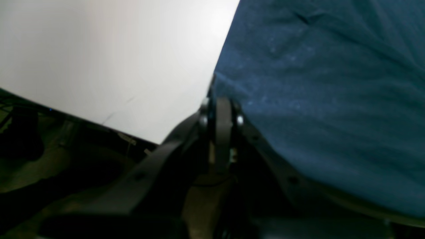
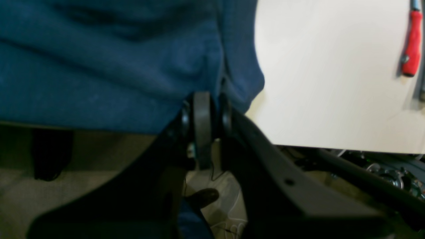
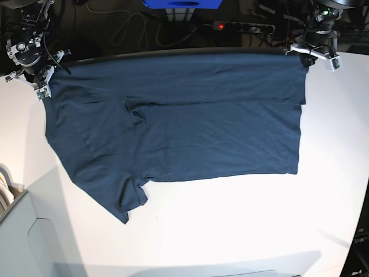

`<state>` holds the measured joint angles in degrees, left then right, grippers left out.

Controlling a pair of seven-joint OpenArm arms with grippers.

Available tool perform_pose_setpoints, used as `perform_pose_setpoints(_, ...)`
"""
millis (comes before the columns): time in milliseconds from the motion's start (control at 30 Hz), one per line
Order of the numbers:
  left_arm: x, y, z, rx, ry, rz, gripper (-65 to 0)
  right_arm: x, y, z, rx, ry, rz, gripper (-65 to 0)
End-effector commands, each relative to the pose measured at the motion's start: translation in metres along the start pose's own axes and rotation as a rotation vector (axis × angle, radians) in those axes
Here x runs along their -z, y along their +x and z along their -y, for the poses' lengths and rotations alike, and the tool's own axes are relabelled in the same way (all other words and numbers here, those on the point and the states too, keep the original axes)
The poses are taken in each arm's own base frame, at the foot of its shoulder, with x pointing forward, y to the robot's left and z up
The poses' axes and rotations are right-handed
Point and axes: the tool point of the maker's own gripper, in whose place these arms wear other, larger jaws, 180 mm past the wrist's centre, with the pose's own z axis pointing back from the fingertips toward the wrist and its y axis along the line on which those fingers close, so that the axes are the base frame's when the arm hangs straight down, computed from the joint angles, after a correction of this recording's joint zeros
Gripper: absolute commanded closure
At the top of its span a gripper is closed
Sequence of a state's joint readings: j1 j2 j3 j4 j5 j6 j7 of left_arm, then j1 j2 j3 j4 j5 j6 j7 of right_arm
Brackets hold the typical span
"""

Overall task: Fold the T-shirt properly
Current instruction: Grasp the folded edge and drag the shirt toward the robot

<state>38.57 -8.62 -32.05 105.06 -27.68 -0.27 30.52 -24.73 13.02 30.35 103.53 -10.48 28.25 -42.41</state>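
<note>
Both grippers, left gripper (image 1: 220, 109) and right gripper (image 2: 204, 109), pinch T-shirt (image 3: 190, 127) corners.

Both wrist views blurred, shirt (image 1: 325, 99) cut off by frame edges. Left gripper (image 1: 220, 109) tips buried in cloth, right gripper (image 2: 204, 109) likewise. Red-handled tool (image 2: 411, 43), possibly a screwdriver, cropped at top.

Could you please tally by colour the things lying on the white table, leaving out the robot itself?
Dark blue: 1, the T-shirt, spread on the table and pinched at its far edge by both grippers.
Red: 1, a red-handled tool, seen only in the right wrist view.
Grey: 1, a metal tool beside the red-handled one.
Total: 3
</note>
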Motion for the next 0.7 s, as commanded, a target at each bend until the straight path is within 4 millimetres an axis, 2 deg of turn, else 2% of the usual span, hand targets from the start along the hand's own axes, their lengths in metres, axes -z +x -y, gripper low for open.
perform_pose_setpoints(0,-0.003,0.007,-0.003,0.014,0.008,0.024,0.0,-0.004,0.003,0.009,-0.019,-0.025,0.008,-0.2)
perform_pose_setpoints(367,-0.002,0.006,-0.001,0.015,0.000,0.019,0.0,-0.003,-0.001,0.005,-0.021,-0.015,-0.001,-1.4)
perform_pose_setpoints(433,-0.003,0.007,0.000,0.016,-0.001,0.021,0.0,-0.003,0.000,0.005,-0.022,-0.014,0.001,-6.3)
perform_pose_setpoints(467,-0.003,0.008,0.001,0.016,-0.003,0.024,-2.6,-0.003,0.001,0.005,-0.024,-0.016,0.003,-10.3)
perform_pose_setpoints(567,-0.004,0.009,-0.001,0.010,0.003,0.028,-15.2,-0.005,0.003,0.008,-0.023,-0.023,0.008,-26.1)
perform_pose_setpoints(667,-0.006,0.014,-0.004,0.001,0.015,0.050,-23.5,-0.010,0.011,0.011,-0.033,-0.040,0.033,-37.3)
